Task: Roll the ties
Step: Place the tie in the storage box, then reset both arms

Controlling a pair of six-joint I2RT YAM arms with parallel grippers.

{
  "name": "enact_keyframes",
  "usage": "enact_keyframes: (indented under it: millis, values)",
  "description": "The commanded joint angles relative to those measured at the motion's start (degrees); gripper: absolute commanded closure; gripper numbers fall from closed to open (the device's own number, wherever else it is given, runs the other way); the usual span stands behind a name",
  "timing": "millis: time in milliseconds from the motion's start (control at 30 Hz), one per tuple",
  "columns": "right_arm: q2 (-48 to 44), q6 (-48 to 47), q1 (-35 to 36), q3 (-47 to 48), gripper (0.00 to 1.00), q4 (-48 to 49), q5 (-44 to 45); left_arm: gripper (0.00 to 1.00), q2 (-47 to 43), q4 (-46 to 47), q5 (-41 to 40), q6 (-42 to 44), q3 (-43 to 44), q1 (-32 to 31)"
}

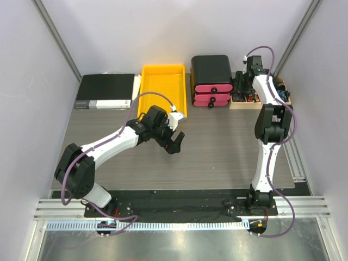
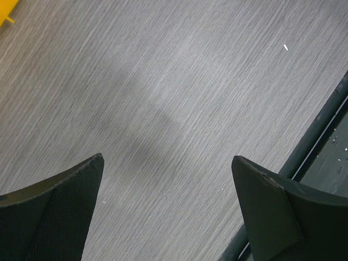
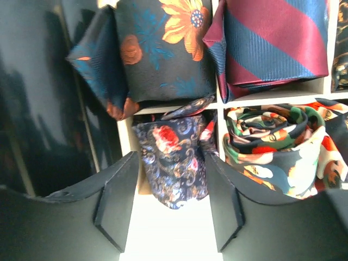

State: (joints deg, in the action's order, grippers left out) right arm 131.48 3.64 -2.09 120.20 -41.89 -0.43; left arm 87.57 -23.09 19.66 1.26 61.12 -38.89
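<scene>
right claw (image 3: 171, 163) each side of the paisley tie (image 3: 174, 138) in its box (image 3: 272, 93); can't tell if holding | left claw (image 2: 167, 158) wide open | danger: a snagged tie could unroll

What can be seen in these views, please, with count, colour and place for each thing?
table: one, grey woodgrain, under everything.
binder: one, black, far left.
tray: one, yellow, right of the binder.
drawer box: one, black with pink drawers, right of the tray.
tie box: one, pale wood, far right.
floral tie: one, dark with orange flower, upper left compartment in the wrist view.
striped tie: one, maroon and blue, upper right compartment.
paisley tie: one, navy with red flowers, lower left compartment.
rolled tie: one, green, orange and white, lower right compartment.
left gripper: one, black, open over bare table.
right gripper: one, black, either side of the paisley tie.
</scene>
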Motion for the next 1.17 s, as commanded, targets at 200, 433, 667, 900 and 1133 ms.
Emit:
enact_keyframes:
  millis: [200,433,667,900,1133]
  values:
    - [-15.1,-0.47,-1.25,2.86,0.32,0.49,-5.55,0.0,-1.26,-7.13,3.36,-7.04,9.62,8.21]
    - [-26.44,-1.44,-5.29,-9.09,0.12,0.49,-15.19,0.0,1.2,-12.49,6.26,-10.65,18.05,18.75]
    - [-38.92,-2.67,-5.47,-31.48,0.06,1.54,-22.85,0.0,7.26,-21.46,6.89,-9.08,22.55,32.28]
    - [-47.54,-3.37,-5.3,-50.56,0.03,5.67,-23.49,0.0,0.59,-16.29,-0.93,-4.51,10.26,34.5]
    - [-51.15,-3.29,-4.42,-55.43,0.0,8.14,-21.73,0.0,-4.42,-15.31,-5.16,-3.28,5.93,34.5]
